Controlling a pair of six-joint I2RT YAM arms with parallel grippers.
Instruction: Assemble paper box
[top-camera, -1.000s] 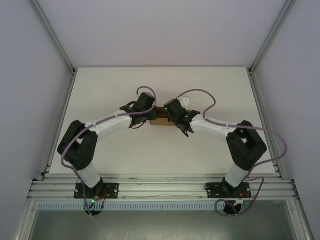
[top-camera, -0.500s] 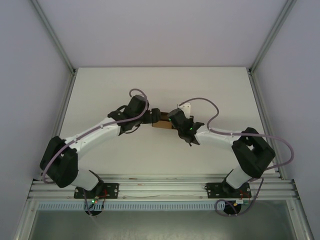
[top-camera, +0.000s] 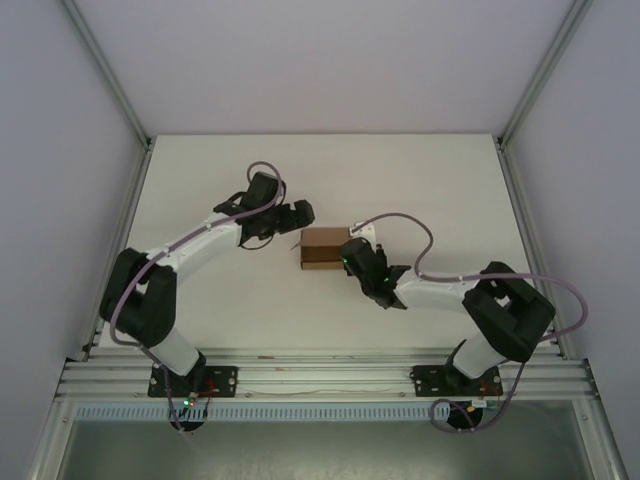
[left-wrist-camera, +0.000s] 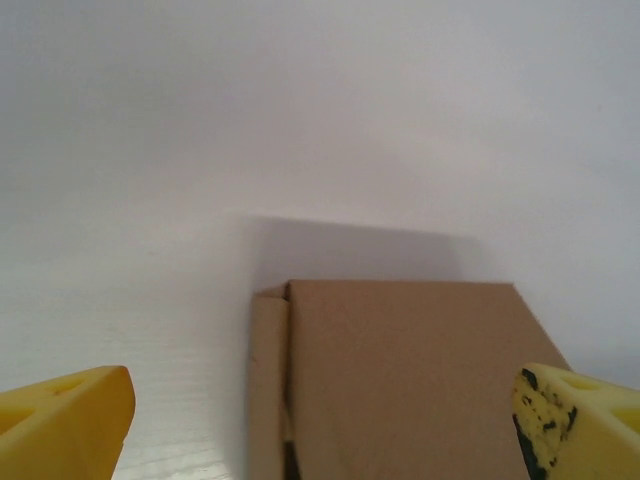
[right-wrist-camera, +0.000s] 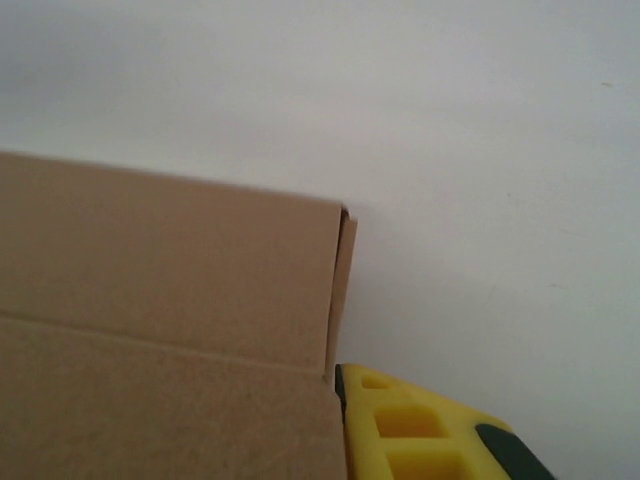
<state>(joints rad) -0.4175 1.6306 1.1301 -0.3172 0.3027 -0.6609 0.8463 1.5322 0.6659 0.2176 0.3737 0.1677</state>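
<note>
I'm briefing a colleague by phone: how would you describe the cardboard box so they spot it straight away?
On the white table, look near the middle, between the left robot arm and the right robot arm. There lies a small rectangular box of plain brown cardboard, the only brown thing among white and black.

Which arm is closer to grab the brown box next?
Probably the right: the right gripper is at the paper box's end, with one finger beside its corner. The left gripper hangs open, farther back.
</note>
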